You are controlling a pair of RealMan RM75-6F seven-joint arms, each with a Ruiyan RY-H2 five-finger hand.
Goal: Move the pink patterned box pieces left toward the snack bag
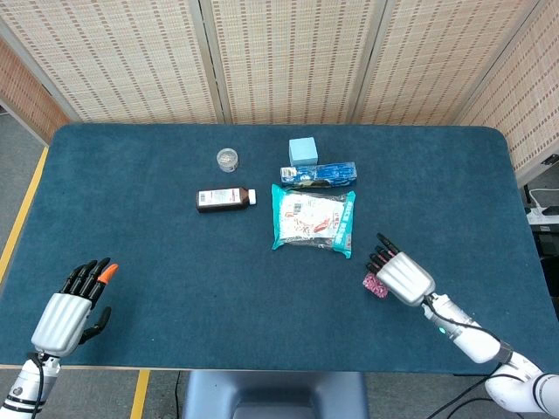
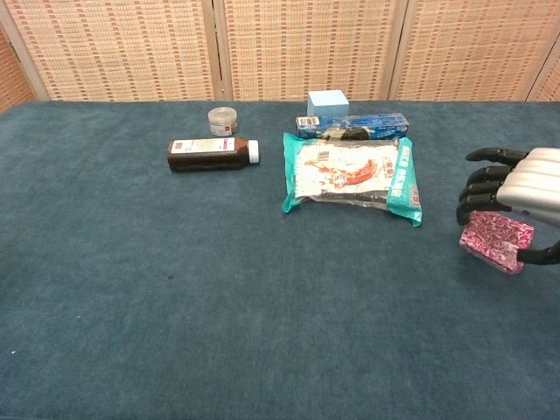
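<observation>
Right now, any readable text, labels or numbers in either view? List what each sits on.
None can be read.
Teal and white snack bag: printing, blurred.
Brown bottle with white cap: pale label, too small.
Long blue printed box: markings, blurred.
Small clear jar: label unreadable.
Pink patterned box pieces: pattern only, no text visible.
</observation>
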